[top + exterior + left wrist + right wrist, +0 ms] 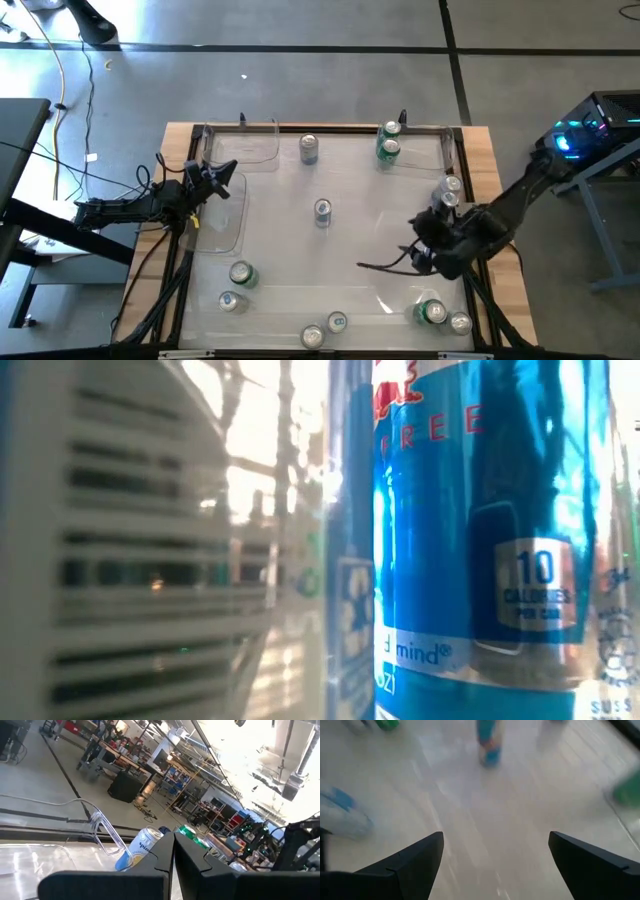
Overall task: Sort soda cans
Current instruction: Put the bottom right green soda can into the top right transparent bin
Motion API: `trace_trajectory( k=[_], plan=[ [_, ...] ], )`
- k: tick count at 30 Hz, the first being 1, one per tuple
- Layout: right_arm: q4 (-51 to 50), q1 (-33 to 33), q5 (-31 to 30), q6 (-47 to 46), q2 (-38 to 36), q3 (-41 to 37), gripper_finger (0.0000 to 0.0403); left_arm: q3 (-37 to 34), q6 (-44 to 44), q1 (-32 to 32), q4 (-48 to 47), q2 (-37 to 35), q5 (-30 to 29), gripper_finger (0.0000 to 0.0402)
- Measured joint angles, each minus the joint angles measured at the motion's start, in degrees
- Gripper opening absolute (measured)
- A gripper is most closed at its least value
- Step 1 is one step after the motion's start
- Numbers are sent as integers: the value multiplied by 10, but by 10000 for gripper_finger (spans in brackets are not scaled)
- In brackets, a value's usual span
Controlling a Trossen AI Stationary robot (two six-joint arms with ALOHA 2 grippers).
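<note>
**Twelve Cans Scattered, One Gripper Wide, One Shut**

Twelve or so soda cans stand spread over the pale table point(300, 240), seen from above. Taking the table's centre as the clock's hub, a lone blue can point(322, 211) stands almost at the hub. At 12 o'clock stands a silver-grey can point(308, 148); at 1 o'clock two green cans point(388, 144) stand touching near the far rim. At 3 o'clock two silver-topped cans point(449, 192) stand just beside the right arm. At 5 o'clock a green can point(432, 312) stands with a silver one point(460, 323) just beside it. At 6 o'clock two cans point(325, 330) stand close together near the front edge, and at 7 o'clock a green can point(242, 274) stands next to a blue-topped one point(229, 300).

The right gripper point(385, 263) hangs over bare table at about 4 o'clock, its jaws spread wide, holding nothing and touching nothing; its own camera shows only the table between the two fingers point(415, 862), with the blue can point(488, 742) well ahead.

The left gripper point(222, 178) waits at 9 o'clock over a clear plastic tray point(225, 225), jaws pressed together and empty. Past its closed fingers point(150, 862) a blue-and-white can point(142, 847) shows.

A blue can point(480, 530) fills the low view, right up against the lens.
</note>
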State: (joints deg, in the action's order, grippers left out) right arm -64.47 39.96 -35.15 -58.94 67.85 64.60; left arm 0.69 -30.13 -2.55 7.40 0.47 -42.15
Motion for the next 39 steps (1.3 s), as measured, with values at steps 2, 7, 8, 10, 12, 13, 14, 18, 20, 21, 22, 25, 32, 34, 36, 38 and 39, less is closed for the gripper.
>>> trace_trajectory(
  k=[2, 7, 8, 10, 12, 13, 14, 18, 20, 21, 22, 25, 32, 34, 36, 38, 39],
  plan=[
    [-28, -1, 33, -27, 16, 0, 358, 0, -1, 0, 2, 0, -6, 10],
    [-32, -54, 100, -67, 39, 0, 358, 0, 31, 0, 42, 0, -6, 10],
    [-13, -70, 100, -55, 40, -1, 358, 0, 37, 0, 42, 0, -4, 10],
    [41, -102, 121, -5, 40, 1, 358, 0, 42, 0, 45, 0, -3, 10],
    [76, -131, 173, 53, 42, 17, 358, 0, 47, 0, 49, 0, -4, 10],
    [87, -145, 198, 71, 45, 30, 358, 0, 54, 0, 52, 0, -3, 10],
    [92, -156, 216, 79, 48, 46, 358, 0, 63, 0, 56, 0, 2, 10],
    [49, -145, 249, 62, 84, 118, 358, 0, 149, 2, 43, 5, 74, 10],
    [-16, -125, 252, 33, 115, 173, 358, 0, 182, 6, 48, 12, 90, 10],
    [-56, -114, 252, 22, 134, 207, 358, 0, 191, 8, 47, 15, 91, 10],
    [-95, -102, 249, 13, 154, 240, 358, 0, 198, 10, 47, 17, 91, 10],
    [-205, -59, 219, -44, 215, 322, 358, 0, 207, 15, 48, 23, 91, 10],
    [-247, 35, 261, -226, 287, 371, 358, 0, 198, 24, 47, 23, 94, 10],
    [-250, 56, 298, -285, 293, 360, 358, 0, 198, 24, 45, 23, 99, 10],
    [-251, 79, 310, -322, 294, 345, 358, 0, 197, 24, 50, 23, 101, 10],
    [-255, 101, 314, -358, 294, 329, 358, 0, 197, 24, 50, 23, 101, 10],
    [-255, 111, 322, -373, 293, 321, 358, 0, 197, 24, 50, 23, 101, 10]
  ],
)
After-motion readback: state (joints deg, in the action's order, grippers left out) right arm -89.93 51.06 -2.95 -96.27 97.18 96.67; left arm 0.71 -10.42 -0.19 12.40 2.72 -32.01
